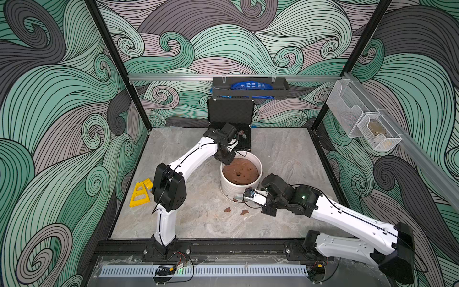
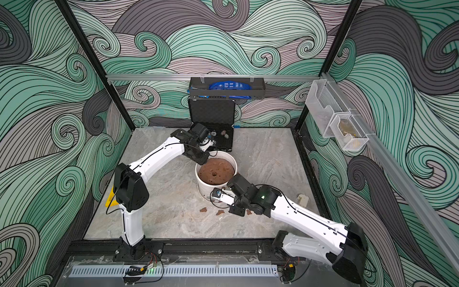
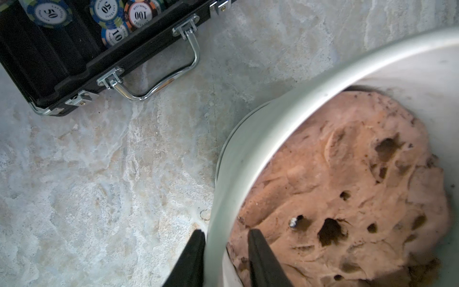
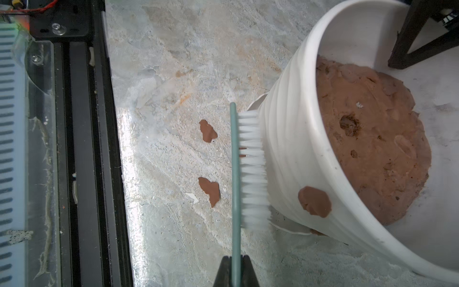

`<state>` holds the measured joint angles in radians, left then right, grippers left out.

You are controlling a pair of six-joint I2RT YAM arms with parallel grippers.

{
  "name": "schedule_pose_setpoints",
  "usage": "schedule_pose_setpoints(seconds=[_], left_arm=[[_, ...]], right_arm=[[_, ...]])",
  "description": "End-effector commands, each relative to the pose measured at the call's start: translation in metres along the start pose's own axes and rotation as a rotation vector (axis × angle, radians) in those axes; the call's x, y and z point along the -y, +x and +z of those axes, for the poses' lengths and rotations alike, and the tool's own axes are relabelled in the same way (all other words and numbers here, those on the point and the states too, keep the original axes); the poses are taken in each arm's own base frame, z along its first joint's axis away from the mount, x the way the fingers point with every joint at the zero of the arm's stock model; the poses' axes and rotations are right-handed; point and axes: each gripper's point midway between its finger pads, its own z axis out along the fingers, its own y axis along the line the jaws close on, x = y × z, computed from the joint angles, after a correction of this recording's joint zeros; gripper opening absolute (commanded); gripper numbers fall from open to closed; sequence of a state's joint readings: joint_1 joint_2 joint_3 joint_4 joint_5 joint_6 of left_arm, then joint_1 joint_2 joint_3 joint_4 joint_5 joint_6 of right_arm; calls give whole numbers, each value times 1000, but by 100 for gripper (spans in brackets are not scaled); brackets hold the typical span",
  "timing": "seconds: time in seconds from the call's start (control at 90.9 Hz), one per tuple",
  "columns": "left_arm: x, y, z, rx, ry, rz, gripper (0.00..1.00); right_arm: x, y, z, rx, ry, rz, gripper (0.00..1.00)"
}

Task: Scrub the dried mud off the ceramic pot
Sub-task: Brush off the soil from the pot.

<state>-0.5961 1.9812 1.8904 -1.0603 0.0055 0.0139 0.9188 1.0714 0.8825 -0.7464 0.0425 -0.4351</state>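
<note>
- At the tabletop's centre stands the wide white ribbed ceramic pot [image 1: 229, 185], upright and filled with a brown soil mound [image 3: 347, 186]. One reddish-brown patch of dried mud [image 4: 315, 201] clings to its outer wall, and two loose mud flakes [image 4: 210, 190] lie on the grey marbled tabletop [image 4: 173, 74] at the pot's 6 o'clock.
- The right gripper [image 4: 236, 259] is clamped on the thin green handle of a white-bristled scrubbing brush [image 4: 253, 169], with the bristles pressed to the lower ribs at 6 o'clock. The patch sits higher on the wall than the bristles, so a stroke kept at this height would likely miss it.
- The left gripper [image 3: 227, 232] straddles the rim at 10 o'clock with its fingers apart, one outside and one inside. The inner one stands off the wall — nothing is pinched.
- With the pot unbraced, a hard push from the brush could slide or tip it toward 12 o'clock, where a black foam-lined case [image 3: 62, 62] of poker chips lies open.
- The brush is gripped just behind its bristles, but side load could still twist the handle in the closed fingers.
- The inner finger hangs close to the soil — dropping lower could dig in and scatter crumbs.
</note>
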Motion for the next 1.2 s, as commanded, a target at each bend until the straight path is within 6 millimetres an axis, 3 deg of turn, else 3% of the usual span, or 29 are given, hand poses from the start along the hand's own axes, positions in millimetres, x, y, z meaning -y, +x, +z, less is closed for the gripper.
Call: schedule_pose_setpoints(seconds=[0.0,0.132,0.231,0.44,0.55,0.682,1.013,1.189], left_arm=[[3,-1,-21,1,8,-31,41],[0,4,-43,16,-12,-144,61],[-5,15,-53,9,-44,-326,69],[3,51,-64,16,-118,-647,71],[6,69,-73,32,-200,-743,70],[17,84,-62,0,-189,-824,66],[43,78,-40,-36,-177,-823,56],[47,85,-33,-75,-224,-834,42]], right_arm=[[-4,-9,-5,38,-35,2,0],[-3,-16,-13,77,-37,6,0],[-1,-23,-20,115,-41,11,0],[-5,-38,-30,191,-70,0,0],[-5,-42,-34,219,-67,-3,0],[-5,-42,-37,226,-63,-2,0],[-6,-41,-39,225,-65,-1,0],[-6,-40,-39,223,-62,-2,0]])
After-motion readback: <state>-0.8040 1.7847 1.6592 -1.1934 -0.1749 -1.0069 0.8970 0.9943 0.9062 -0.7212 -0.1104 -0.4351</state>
